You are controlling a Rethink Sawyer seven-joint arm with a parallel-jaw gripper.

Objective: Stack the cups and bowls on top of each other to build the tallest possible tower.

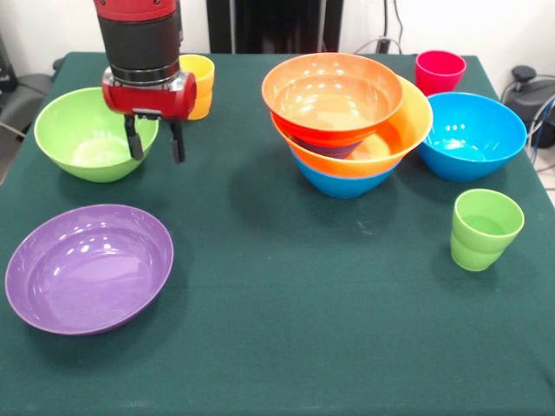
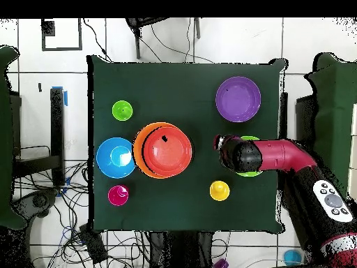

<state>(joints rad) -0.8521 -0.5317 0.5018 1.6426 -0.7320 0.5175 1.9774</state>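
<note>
My gripper (image 1: pixel 154 146) is open and empty. It hangs over the right rim of the lime green bowl (image 1: pixel 87 134) at the far left. The yellow cup (image 1: pixel 200 80) stands just behind it. The tower (image 1: pixel 347 130) stands mid-table: an orange-red bowl (image 1: pixel 334 91) on top, tilted in the yellow-orange bowl (image 1: pixel 403 130), with a blue bowl (image 1: pixel 342 184) lowest. Another blue bowl (image 1: pixel 473 134) sits to its right, the red-pink cup (image 1: pixel 440 71) behind it. The light green cup (image 1: pixel 484 227) and the purple bowl (image 1: pixel 87 267) stand alone nearer the camera.
In the overhead view my arm (image 2: pixel 279 155) reaches in from the right and covers most of the lime green bowl. The purple bowl (image 2: pixel 238 98), yellow cup (image 2: pixel 219 190), tower (image 2: pixel 163 150), blue bowl (image 2: pixel 115 157), green cup (image 2: pixel 122 109) and red-pink cup (image 2: pixel 118 195) are spread over the green cloth (image 2: pixel 188 84).
</note>
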